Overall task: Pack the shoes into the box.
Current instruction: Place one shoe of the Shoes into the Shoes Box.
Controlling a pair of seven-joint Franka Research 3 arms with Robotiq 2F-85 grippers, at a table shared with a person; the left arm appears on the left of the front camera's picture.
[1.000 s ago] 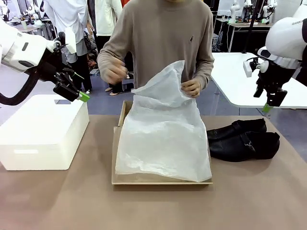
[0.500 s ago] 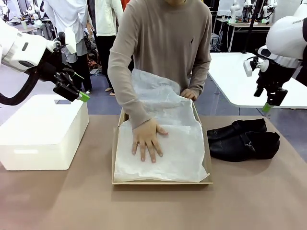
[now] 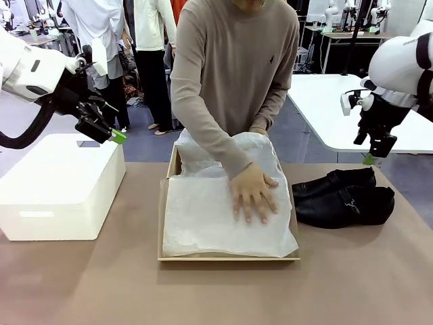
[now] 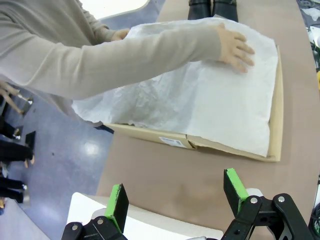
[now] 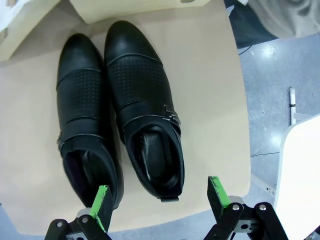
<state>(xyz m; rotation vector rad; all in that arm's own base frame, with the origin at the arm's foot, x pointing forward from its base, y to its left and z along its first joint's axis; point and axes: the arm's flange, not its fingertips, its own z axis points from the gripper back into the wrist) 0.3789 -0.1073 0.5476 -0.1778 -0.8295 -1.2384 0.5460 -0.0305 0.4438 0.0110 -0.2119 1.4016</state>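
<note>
Hand (image 3: 254, 195) slid toward shoes (image 3: 345, 200); crinkled white tissue (image 3: 203, 223) flattened

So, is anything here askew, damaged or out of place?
Only the tissue paper: it bunches up over the far rim of the box while a person's hand flattens it. The shoes lie neatly paired beside it.

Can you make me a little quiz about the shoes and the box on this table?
1. True or false: the shoes are already inside the box.
2. What is pressing the white tissue paper flat? A) a person's hand B) a shoe C) nothing
3. Is the right tool open or shut?

Key: 1 false, they lie on the table beside the box. 2 A. 3 open.
</note>
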